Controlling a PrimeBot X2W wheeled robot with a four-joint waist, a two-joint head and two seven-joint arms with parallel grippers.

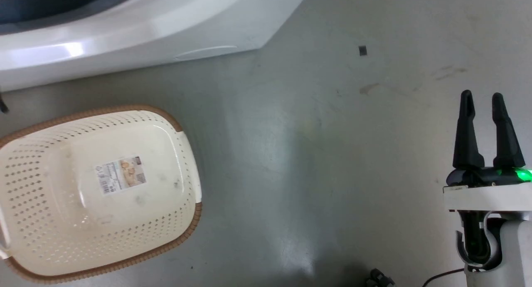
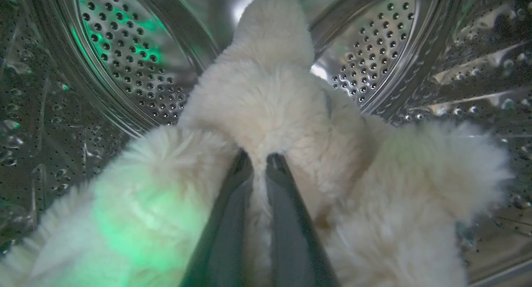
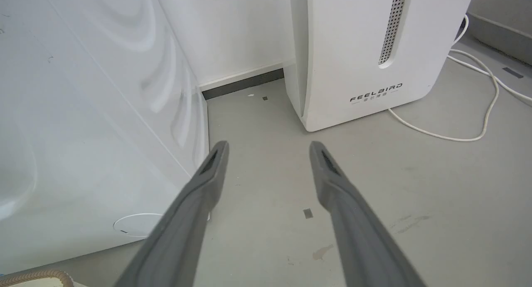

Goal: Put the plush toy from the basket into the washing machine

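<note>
my left gripper: fingers clamped on the plush toy, by its fur | toy's long axis runs straight ahead of my tips, limbs either side, inside the washing machine drum | my right gripper: fingers apart, idle over the floor | head view adds the basket, holding just its label

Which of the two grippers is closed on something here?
The left gripper, pinching the plush toy inside the washing machine; the right gripper is open, holding nothing.
</note>
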